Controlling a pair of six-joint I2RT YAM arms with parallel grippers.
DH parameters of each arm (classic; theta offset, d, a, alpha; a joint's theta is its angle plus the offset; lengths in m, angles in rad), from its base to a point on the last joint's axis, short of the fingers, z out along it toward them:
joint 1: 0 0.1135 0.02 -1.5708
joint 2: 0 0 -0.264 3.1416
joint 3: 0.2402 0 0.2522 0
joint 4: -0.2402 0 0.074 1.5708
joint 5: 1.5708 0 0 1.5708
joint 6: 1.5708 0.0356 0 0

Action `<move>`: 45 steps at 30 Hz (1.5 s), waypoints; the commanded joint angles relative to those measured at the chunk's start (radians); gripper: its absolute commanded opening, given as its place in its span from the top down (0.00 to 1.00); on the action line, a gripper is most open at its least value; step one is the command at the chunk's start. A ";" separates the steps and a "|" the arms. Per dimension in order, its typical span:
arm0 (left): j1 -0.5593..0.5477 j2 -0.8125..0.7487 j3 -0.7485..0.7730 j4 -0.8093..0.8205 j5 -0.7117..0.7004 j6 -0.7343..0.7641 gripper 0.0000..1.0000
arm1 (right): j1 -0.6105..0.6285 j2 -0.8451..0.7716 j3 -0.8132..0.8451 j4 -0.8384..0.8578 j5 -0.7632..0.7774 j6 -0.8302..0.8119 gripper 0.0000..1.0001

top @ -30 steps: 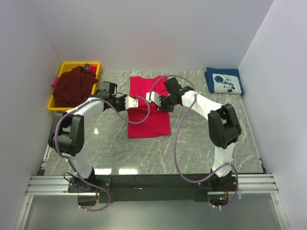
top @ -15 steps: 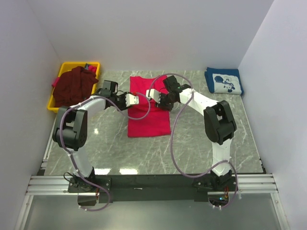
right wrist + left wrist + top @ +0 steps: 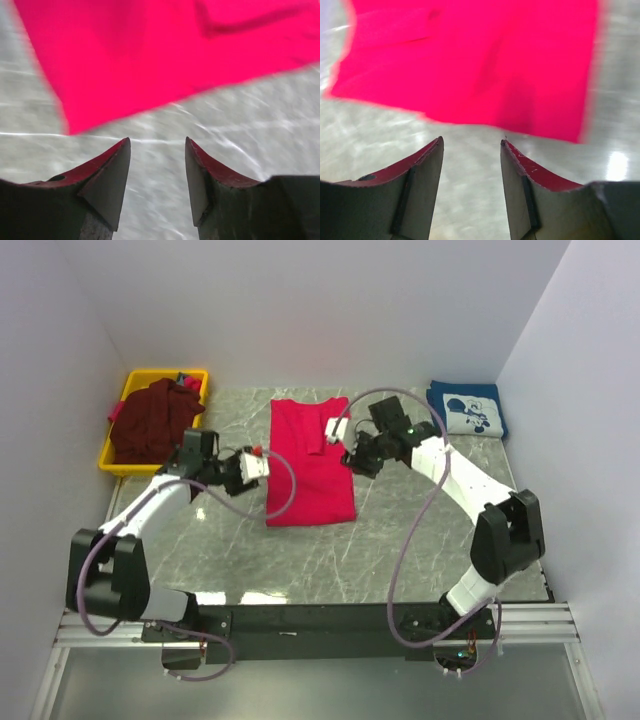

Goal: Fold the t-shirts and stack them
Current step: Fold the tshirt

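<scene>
Crimson t-shirt: flat on the counter, between the two arms, narrowed to a long strip; long axis running away from the arm bases.
Maroon t-shirt: heaped in the yellow bin, far left, well apart.
Navy t-shirt: folded, far right corner.
Left end effector: just off the strip's left long edge, about mid-length, over bare counter; jaws moderately parted, empty; cloth straight ahead.
Right end effector: at the right long edge, about mid-length; jaws likewise parted, empty.
Coming move, by judgement: end-to-end fold across the long axis; one corner of the near short end per arm.
</scene>
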 commanded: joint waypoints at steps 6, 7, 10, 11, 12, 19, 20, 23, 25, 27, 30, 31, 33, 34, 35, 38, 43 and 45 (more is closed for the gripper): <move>-0.091 -0.146 -0.316 0.004 0.026 0.208 0.41 | 0.163 -0.081 -0.297 0.135 0.028 0.015 0.47; -0.096 -0.146 -0.331 0.010 0.025 0.225 0.41 | 0.169 -0.078 -0.326 0.154 0.041 0.009 0.47; -0.117 -0.125 -0.333 0.039 0.022 0.257 0.40 | 0.180 -0.054 -0.360 0.216 0.055 -0.014 0.47; -0.120 -0.108 -0.331 0.050 0.022 0.253 0.40 | 0.182 -0.049 -0.366 0.232 0.064 -0.020 0.47; -0.129 -0.099 -0.328 0.068 0.020 0.253 0.40 | 0.182 -0.043 -0.371 0.261 0.068 -0.022 0.47; -0.166 -0.024 -0.328 0.133 -0.012 0.296 0.41 | 0.198 -0.002 -0.399 0.319 0.071 -0.036 0.47; -0.169 -0.014 -0.330 0.143 -0.015 0.305 0.41 | 0.202 0.006 -0.400 0.321 0.072 -0.045 0.47; -0.169 0.030 -0.311 0.150 -0.037 0.316 0.43 | 0.217 0.035 -0.405 0.316 0.087 -0.062 0.50; -0.171 0.059 -0.284 0.133 -0.043 0.317 0.49 | 0.223 0.043 -0.412 0.315 0.104 -0.071 0.54; -0.171 0.073 -0.273 0.110 -0.054 0.326 0.55 | 0.226 0.055 -0.403 0.290 0.109 -0.080 0.57; -0.169 0.076 -0.285 0.116 -0.069 0.348 0.61 | 0.231 0.055 -0.419 0.272 0.123 -0.099 0.57; -0.171 0.076 -0.293 0.116 -0.072 0.358 0.62 | 0.231 0.052 -0.428 0.272 0.135 -0.106 0.56; -0.171 0.078 -0.298 0.124 -0.074 0.365 0.69 | 0.237 0.051 -0.440 0.270 0.144 -0.114 0.60; -0.171 0.081 -0.298 0.125 -0.075 0.365 0.72 | 0.237 0.049 -0.442 0.273 0.147 -0.114 0.64; -0.171 0.082 -0.295 0.121 -0.077 0.366 0.75 | 0.237 0.049 -0.442 0.273 0.147 -0.113 0.71; -0.171 0.075 -0.276 0.087 -0.070 0.353 0.91 | 0.237 0.049 -0.426 0.263 0.147 -0.093 0.90; -0.156 -0.034 -0.200 -0.037 0.001 0.221 0.99 | 0.219 -0.046 -0.331 0.117 0.092 -0.048 1.00; -0.125 -0.065 -0.140 -0.068 0.026 0.176 0.99 | 0.193 -0.099 -0.260 0.034 0.046 -0.010 1.00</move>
